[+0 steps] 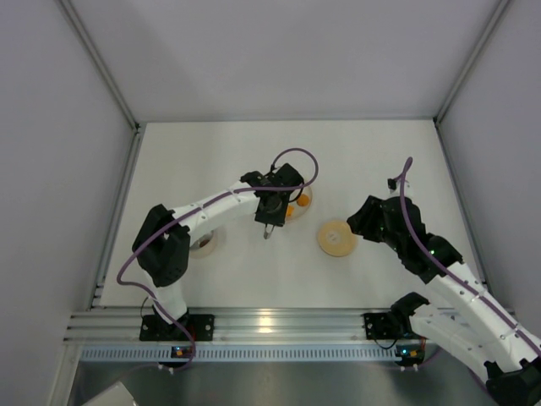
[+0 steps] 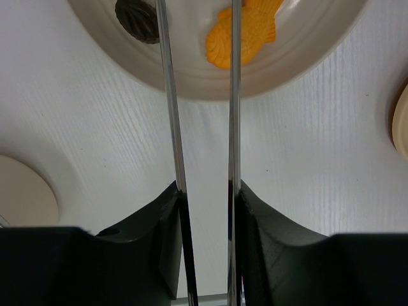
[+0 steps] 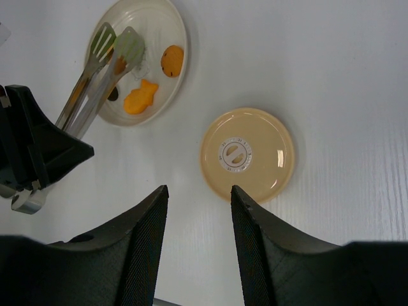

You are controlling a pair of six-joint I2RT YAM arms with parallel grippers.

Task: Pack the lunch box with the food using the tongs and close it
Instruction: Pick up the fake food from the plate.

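White table [image 1: 254, 152], faint grain running across it. Round cream plate [image 3: 167, 25], glazed and shallow. Beside it, apart, lies the flat tan lid [image 3: 274, 159], glossy. The pot [image 1: 207, 245] sits half hidden under the left arm [image 1: 211, 207]. Left claw [image 2: 207, 191] pinches the tongs [image 2: 171, 127]. Their thin, mirror-bright steel arms reach over the plate, above an orange fish-shaped piece [image 2: 245, 35] and a ridged brown piece [image 2: 137, 19]. Right claw [image 3: 199, 194] hovers near the lid, spread wide.

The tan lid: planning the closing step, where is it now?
In the top view the lid lies on the table right of centre, apart from the plate to its left, just ahead of the right gripper.
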